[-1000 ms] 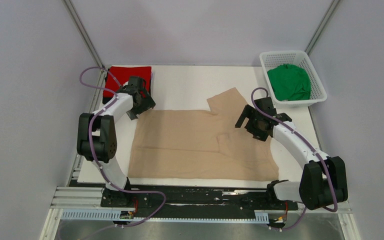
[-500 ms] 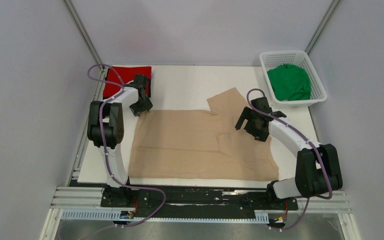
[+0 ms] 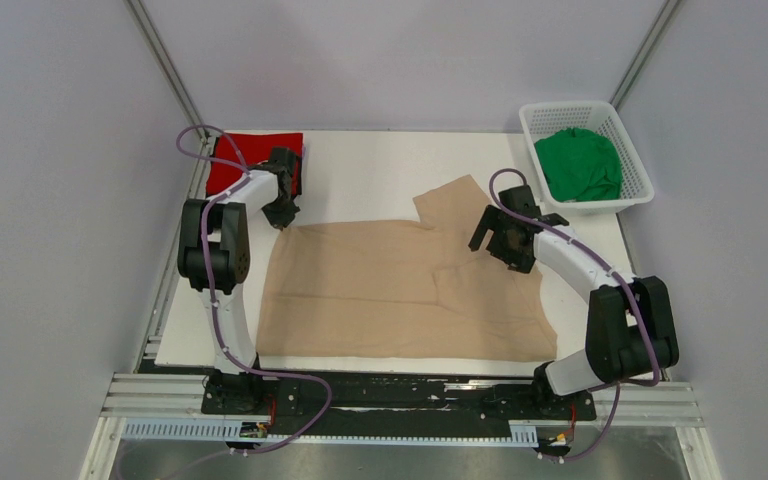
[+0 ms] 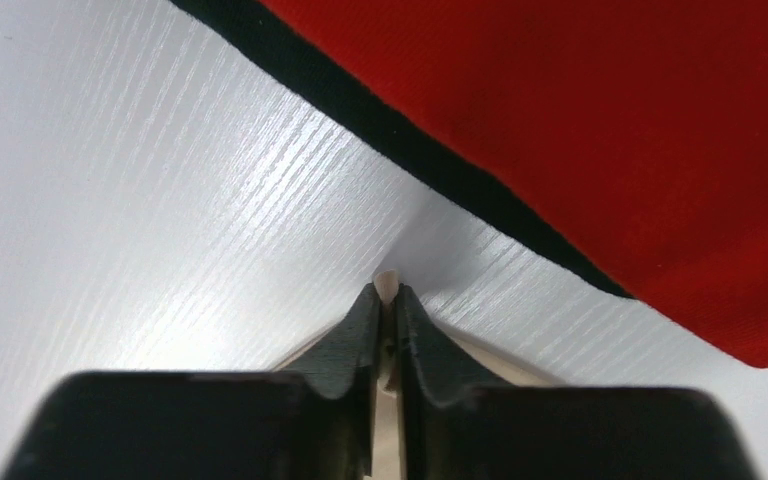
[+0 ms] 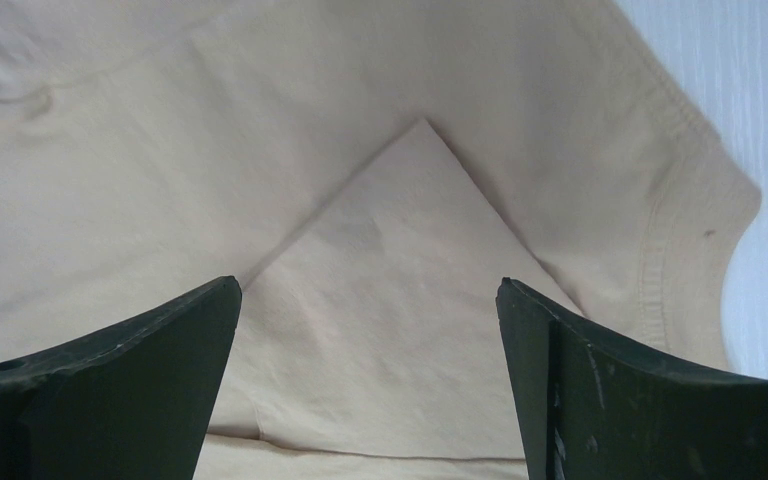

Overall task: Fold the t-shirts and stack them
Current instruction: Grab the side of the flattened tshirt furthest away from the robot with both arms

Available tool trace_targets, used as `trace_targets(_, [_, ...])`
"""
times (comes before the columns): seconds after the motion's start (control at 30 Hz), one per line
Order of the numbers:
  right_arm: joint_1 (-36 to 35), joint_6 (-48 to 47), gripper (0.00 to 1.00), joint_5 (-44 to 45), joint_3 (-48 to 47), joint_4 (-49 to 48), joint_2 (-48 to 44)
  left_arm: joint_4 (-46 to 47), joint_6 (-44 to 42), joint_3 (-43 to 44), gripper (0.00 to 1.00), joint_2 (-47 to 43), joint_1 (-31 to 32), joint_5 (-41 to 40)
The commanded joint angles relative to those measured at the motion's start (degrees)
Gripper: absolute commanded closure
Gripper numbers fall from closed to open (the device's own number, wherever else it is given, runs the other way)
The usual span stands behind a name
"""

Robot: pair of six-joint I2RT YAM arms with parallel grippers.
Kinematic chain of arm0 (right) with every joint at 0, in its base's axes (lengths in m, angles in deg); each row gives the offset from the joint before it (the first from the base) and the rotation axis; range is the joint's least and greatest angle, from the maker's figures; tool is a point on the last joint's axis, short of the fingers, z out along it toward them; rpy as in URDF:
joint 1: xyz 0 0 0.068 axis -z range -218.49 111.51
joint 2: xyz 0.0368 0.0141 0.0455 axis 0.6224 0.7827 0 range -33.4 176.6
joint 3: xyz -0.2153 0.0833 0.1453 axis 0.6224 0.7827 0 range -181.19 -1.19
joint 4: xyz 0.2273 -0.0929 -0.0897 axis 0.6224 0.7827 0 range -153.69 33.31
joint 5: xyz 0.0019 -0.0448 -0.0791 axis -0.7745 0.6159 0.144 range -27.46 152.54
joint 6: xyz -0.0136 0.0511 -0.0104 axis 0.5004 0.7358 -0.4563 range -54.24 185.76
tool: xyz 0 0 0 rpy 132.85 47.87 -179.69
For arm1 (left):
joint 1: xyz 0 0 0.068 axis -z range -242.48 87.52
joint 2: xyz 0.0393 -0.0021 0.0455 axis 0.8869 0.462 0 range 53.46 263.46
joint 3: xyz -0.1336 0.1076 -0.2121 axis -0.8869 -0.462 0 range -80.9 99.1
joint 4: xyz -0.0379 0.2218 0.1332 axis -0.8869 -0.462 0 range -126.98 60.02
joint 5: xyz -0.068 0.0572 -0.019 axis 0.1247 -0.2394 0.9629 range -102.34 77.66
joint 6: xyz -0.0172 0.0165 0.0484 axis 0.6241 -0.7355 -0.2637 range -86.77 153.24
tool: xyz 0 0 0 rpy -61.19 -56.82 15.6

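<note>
Your left gripper (image 4: pixel 387 295) clamps just a sliver of the spread beige-tan cloth t-shirt (image 3: pixel 390 290); lifting may pull it free. Your right gripper (image 5: pixel 370 290) gapes above it, empty, so a lone pull could skew it.

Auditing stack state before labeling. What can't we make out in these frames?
Black t-shirt: only an edge, left wrist; red t-shirt covers it.
Beige t-shirt in left gripper: fingers hide how much, left wrist.
Under green t-shirt in basket: hidden, top view.
Right gripper: cloth contact unclear, both views.
</note>
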Motion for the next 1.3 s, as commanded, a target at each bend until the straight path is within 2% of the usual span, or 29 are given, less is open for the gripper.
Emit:
trace_targets(0.0, [0.2,-3.3,0.00,3.9,-9.3,-3.3,3.3,-1.5,-0.5,2.2,0.99,0.7,-0.4,-0.3])
trace_targets(0.17, [0.4,-5.8,0.00,4.7,-22.6,-3.7,13.6,-0.1,-2.1,1.7,1.00,-0.6,-0.5,1.7])
trace_targets(0.37, [0.3,-11.6,0.06,6.5,-41.5,-3.2,30.6,-0.7,-3.7,2.6,1.00,-1.8,-0.5,2.3])
trace_targets(0.5, [0.3,-14.6,0.14,8.4,-55.5,-1.9,42.2,0.3,-4.7,1.9,1.00,-2.7,-0.4,3.5])
trace_targets(0.73, [-0.5,-22.4,0.29,13.0,-73.0,-1.2,57.4,1.7,-6.1,1.2,1.00,-2.8,-0.5,5.8])
trace_targets(0.97, [-2.2,-25.7,0.40,14.6,-70.3,-1.3,58.4,1.4,-6.8,1.2,1.00,-3.5,-0.5,5.2])
trace_targets(1.13, [-2.7,-23.3,0.51,19.7,-63.8,-1.3,55.7,1.0,-7.1,1.4,1.00,-3.6,-0.5,5.5])
trace_targets(1.27, [-2.6,-19.3,0.61,20.5,-59.3,-1.2,52.5,0.7,-7.6,1.2,1.00,-4.4,-0.5,5.6])
